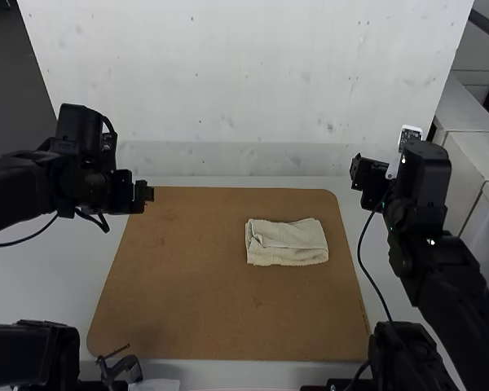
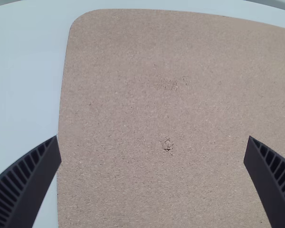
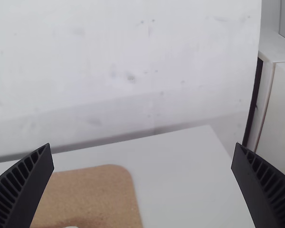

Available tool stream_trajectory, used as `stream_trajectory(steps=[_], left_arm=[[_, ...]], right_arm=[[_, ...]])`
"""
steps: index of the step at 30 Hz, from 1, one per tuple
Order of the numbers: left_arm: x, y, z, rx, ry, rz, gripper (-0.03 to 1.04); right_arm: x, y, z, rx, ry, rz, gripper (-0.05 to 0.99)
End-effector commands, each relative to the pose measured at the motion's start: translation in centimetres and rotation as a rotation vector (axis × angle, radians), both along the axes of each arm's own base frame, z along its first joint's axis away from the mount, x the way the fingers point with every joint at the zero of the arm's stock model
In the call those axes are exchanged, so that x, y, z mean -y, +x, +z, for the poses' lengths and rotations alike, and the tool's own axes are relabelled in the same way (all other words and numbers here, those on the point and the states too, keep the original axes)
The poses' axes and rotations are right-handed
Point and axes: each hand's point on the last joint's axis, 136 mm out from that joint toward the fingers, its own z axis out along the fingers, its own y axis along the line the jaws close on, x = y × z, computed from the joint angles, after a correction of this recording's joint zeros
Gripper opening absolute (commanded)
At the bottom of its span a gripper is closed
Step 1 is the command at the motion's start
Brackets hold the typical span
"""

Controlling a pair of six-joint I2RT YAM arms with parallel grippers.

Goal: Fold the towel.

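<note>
Towel [image 1: 297,246] Lies Folded on Brown Board [image 1: 196,301]

A white table [image 1: 33,277] spreads across the high view, showing at both sides of the board and as a narrow strip above and below it. The brown board takes up the middle of the frame, flat and round-cornered, and carries the towel.

The right arm [image 1: 448,269] rises from the lower right of the frame to the upper right, with a black cable [image 1: 367,271] curving down past the board's right edge. The left arm [image 1: 16,183] comes in from the left edge.

The towel, cream-coloured, sits right of the frame's centre, on the upper right part of the board. It lies in a compact rectangle, wider than it is deep — layers stacked, with creases and a fold showing at its upper left.

The left gripper [image 1: 145,195] is at the upper left, by the board's upper left corner; its black ribbed fingers [image 2: 28,178] stand wide apart with the board showing between them. The right gripper [image 1: 360,173] is at the upper right, beyond the board's upper right corner, its fingers [image 3: 26,180] likewise spread — both well apart from the towel.

Small dark marks [image 2: 166,146] dot the board.
</note>
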Motion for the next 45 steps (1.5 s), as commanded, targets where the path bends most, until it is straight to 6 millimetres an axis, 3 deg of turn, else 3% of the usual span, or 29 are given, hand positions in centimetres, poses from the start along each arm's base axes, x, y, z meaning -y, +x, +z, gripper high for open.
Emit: stream_trajectory(steps=[1,10,18,25,29,33,38,45], left_arm=[[0.5,-0.5,2.3,0.111,-0.005,-0.024,1.0],[0.6,-2.5,5.9,0.297,-0.03,-0.035,1.0],[-0.6,-5.4,9.9,0.499,-0.051,-0.001,1.0],[-3.1,-8.2,13.3,0.67,-0.005,0.091,0.97],[-5.2,-9.1,14.9,0.676,0.024,0.187,0.97],[-6.8,-9.6,14.5,0.657,0.022,0.271,0.97],[-6.9,-10.2,13.6,0.691,0.023,0.27,0.97],[-6.2,-8.4,9.6,0.656,0.149,0.164,0.97]], right_arm=[[-0.1,-1.2,0.8,0.076,-0.01,0.015,0.96],[-1.2,-3.4,1.5,0.226,-0.04,0.073,0.96],[-1.5,-3.6,1.7,0.243,-0.042,0.088,0.96],[-1.3,-3.6,2.1,0.263,-0.042,0.078,0.96],[-1.1,-3.5,2.0,0.261,-0.043,0.068,0.96],[-1.0,-3.5,1.7,0.256,-0.045,0.063,0.96],[-1.2,-3.4,1.2,0.246,-0.045,0.073,0.96],[-1.3,-3.1,-0.1,0.213,-0.045,0.08,0.96]])
